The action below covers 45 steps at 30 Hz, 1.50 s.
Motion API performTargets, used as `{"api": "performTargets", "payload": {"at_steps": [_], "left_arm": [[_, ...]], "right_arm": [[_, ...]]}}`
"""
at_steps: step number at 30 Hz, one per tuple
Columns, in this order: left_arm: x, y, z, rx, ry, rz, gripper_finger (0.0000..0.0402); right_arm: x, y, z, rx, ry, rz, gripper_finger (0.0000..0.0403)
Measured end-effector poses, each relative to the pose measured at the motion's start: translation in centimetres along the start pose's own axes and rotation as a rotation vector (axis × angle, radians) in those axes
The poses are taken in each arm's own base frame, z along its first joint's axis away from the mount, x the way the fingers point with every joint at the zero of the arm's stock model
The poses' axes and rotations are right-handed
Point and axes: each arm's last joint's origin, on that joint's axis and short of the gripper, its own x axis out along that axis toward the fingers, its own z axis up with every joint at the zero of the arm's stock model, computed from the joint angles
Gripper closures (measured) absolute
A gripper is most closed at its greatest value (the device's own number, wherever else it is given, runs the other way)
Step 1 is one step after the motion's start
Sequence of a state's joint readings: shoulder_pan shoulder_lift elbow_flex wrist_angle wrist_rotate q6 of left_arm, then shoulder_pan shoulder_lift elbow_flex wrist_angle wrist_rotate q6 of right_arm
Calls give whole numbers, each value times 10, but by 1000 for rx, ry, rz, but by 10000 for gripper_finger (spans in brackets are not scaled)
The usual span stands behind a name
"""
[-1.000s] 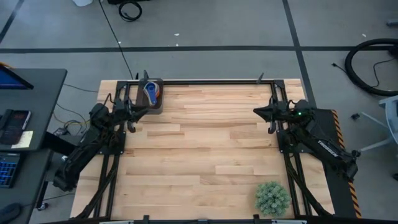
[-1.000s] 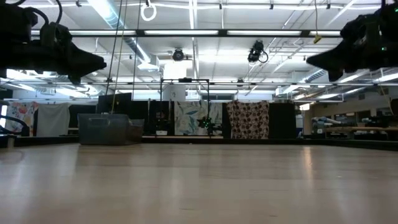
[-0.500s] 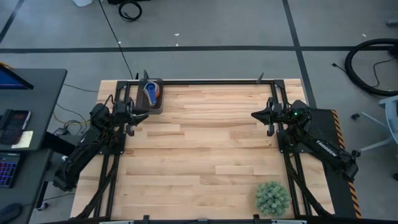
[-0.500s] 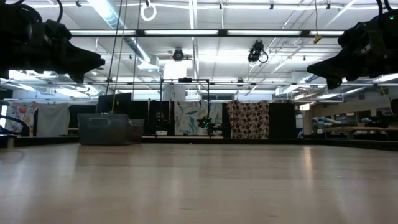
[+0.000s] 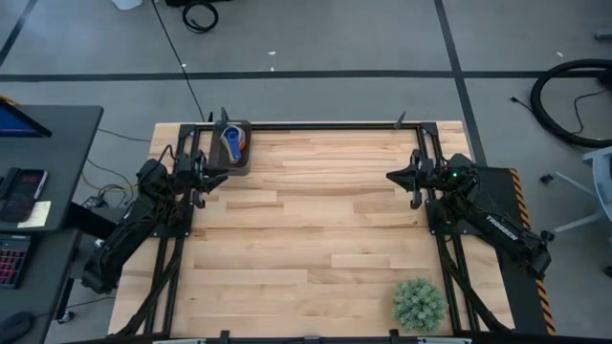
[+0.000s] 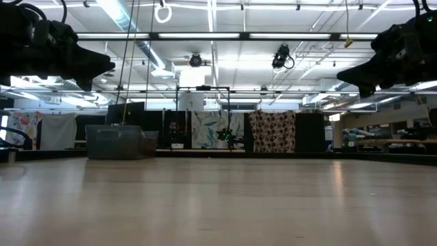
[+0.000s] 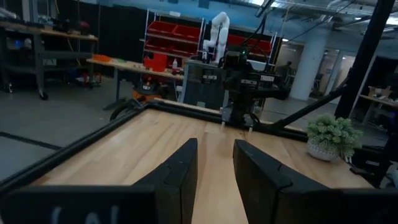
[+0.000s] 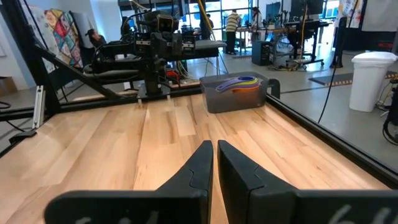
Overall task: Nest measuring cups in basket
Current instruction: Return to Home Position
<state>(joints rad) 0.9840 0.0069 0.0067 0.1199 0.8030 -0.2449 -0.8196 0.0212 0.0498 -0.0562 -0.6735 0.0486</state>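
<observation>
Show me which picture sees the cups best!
Right wrist view: the measuring cups sit stacked in the basket, colours showing. High view shows them small from above; low view, only the basket; left wrist view, neither.

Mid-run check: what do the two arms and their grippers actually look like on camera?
Both arms are black, built of jointed links. The right arm carries white lettering along one link and a green light near its wrist. The left arm shows thin dark cables looped near its wrist. The left gripper and right gripper have dark, flat, angular fingers.
</observation>
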Motion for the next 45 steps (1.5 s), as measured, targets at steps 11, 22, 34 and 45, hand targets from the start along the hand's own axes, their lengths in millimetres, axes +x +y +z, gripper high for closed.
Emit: {"api": "performTargets", "payload": {"at_steps": [11, 22, 34, 45], "left_arm": [[0, 0, 2, 15, -15, -4, 294], [0, -1, 2, 17, -16, -3, 294], [0, -1, 2, 19, -17, -3, 294], [0, -1, 2, 19, -17, -3, 294]], "right_arm": [[0, 0, 0, -1, -2, -1, 373], [0, 0, 0, -1, -2, -2, 373], [0, 0, 0, -1, -2, -2, 373], [0, 0, 0, -1, -2, -2, 373]]}}
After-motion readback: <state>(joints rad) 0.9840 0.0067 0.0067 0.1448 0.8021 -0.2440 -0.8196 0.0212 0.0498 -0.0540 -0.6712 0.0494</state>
